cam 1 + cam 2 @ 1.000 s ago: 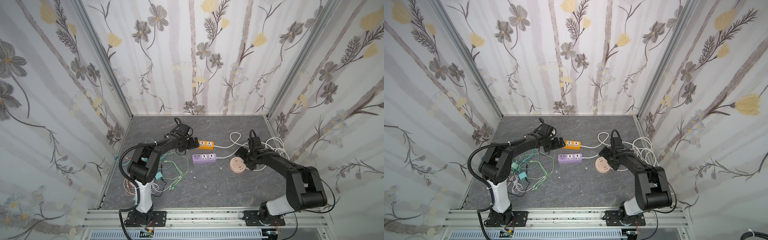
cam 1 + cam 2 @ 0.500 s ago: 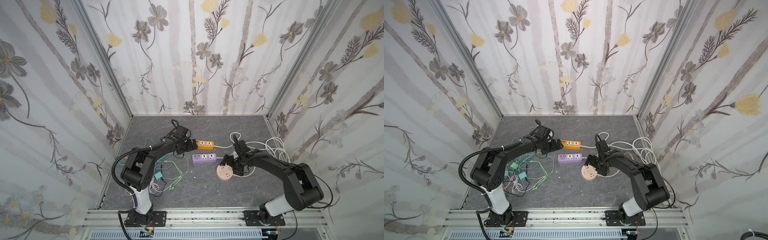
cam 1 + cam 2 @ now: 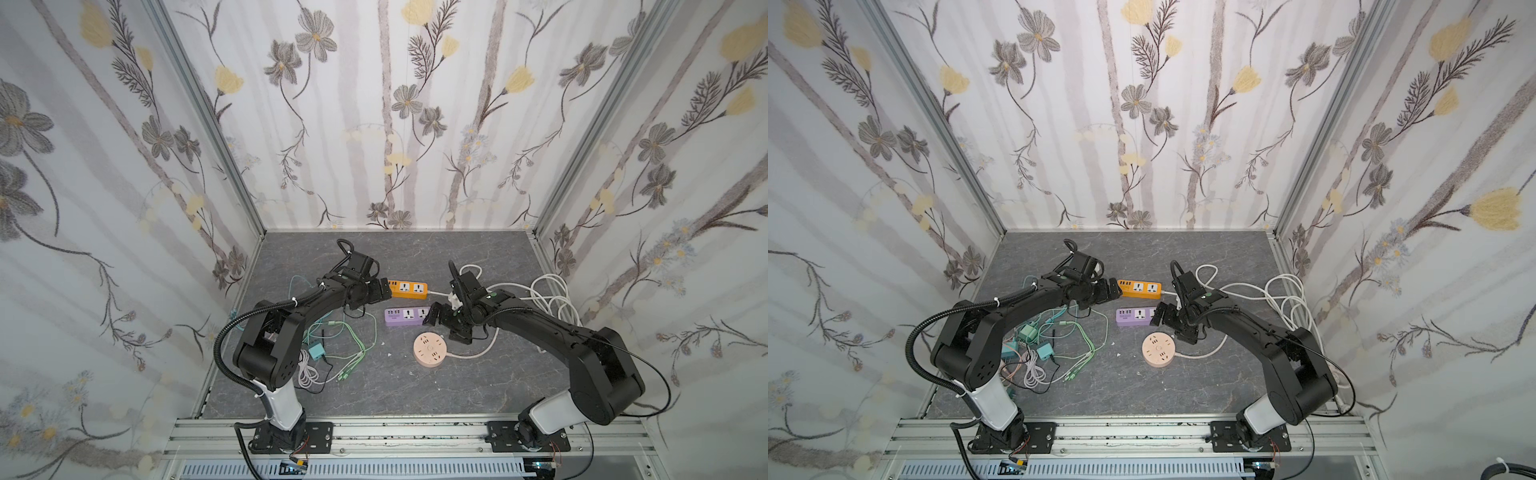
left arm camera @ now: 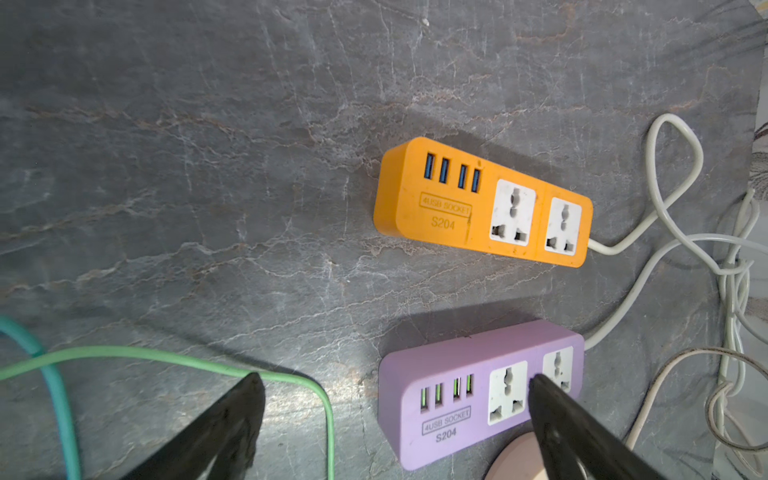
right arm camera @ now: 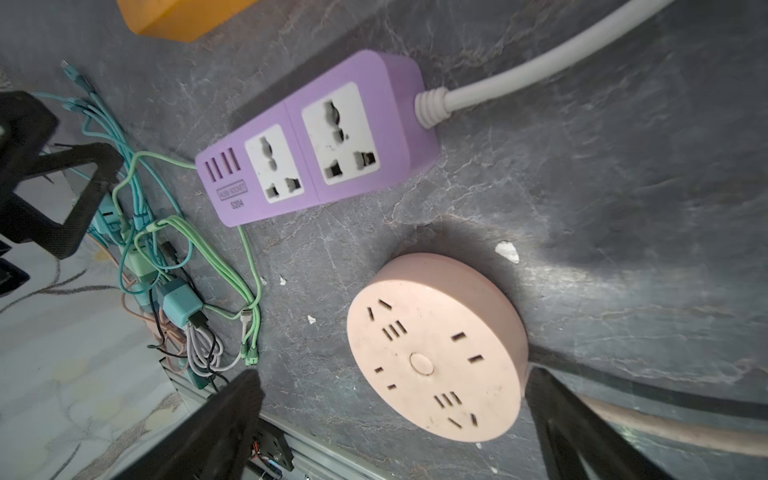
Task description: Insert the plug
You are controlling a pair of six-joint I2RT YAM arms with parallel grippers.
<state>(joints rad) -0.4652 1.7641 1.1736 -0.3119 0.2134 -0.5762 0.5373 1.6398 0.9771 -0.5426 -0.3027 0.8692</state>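
My left gripper [image 3: 384, 289] and right gripper [image 3: 444, 328] hold jaws wide, empty; I'd next grasp the teal plug [image 3: 316, 351] squarely.

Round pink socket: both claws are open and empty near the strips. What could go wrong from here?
The tangle of chargers and cables is knotted together; lifting one plug may drag the rest.
The round pink socket looks unsecured; pushing a plug in could slide it.
The right claw hangs close beside the purple strip and might nudge it.
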